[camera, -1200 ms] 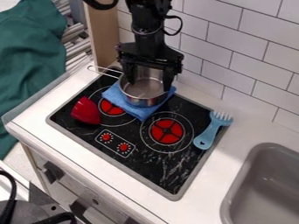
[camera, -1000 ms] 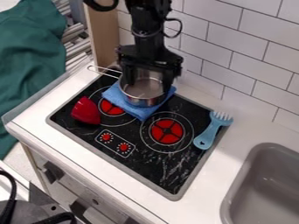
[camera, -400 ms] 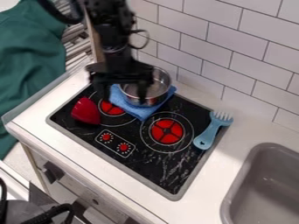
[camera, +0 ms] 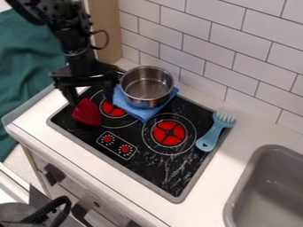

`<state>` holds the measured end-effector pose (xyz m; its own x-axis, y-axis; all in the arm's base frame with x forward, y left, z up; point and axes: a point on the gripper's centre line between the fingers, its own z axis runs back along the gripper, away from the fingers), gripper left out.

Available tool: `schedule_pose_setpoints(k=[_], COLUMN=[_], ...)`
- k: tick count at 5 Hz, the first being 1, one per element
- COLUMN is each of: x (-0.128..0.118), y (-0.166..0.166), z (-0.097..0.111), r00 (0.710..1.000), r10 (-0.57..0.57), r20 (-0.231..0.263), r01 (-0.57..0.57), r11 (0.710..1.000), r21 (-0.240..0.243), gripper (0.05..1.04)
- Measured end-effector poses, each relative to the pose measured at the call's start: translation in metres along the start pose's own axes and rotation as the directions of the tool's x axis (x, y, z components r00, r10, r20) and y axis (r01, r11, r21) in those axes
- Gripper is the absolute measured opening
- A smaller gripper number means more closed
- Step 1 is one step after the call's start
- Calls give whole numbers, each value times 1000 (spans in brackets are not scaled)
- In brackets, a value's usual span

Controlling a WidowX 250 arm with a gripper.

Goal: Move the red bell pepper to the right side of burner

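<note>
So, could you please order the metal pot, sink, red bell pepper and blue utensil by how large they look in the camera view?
1. Sink, even cut off by the view's edge
2. Metal pot
3. Red bell pepper and blue utensil: too alike to rank

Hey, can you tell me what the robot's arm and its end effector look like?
The arm is black all over, with chunky, boxy joints. A thin black cable loops out from its side. The end effector is black too: a wide crosspiece with two dark fingers. I can't make out any markings.
</note>
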<state>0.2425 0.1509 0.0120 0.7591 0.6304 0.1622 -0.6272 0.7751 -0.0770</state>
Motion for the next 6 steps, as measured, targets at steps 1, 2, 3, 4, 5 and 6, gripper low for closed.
schedule_pose_setpoints(k=[1,2,3,4,5,6], x=[1,-1,-1,3,6,13], y=[10,14,11,8,6,0], z=[-1,-13,-19,-27,-38,-46], r00=[1000,1000,999,999,998,997], r10=[28,9,1,3,12,16], r20=[13,-16,-33,-44,-64,-69], r01=[-28,-9,0,-1,-9,-11], r11=[1000,1000,1000,999,998,997], r21=[-11,2,16,39,57,78], gripper=[1001,1001,1001,1001,1001,1001])
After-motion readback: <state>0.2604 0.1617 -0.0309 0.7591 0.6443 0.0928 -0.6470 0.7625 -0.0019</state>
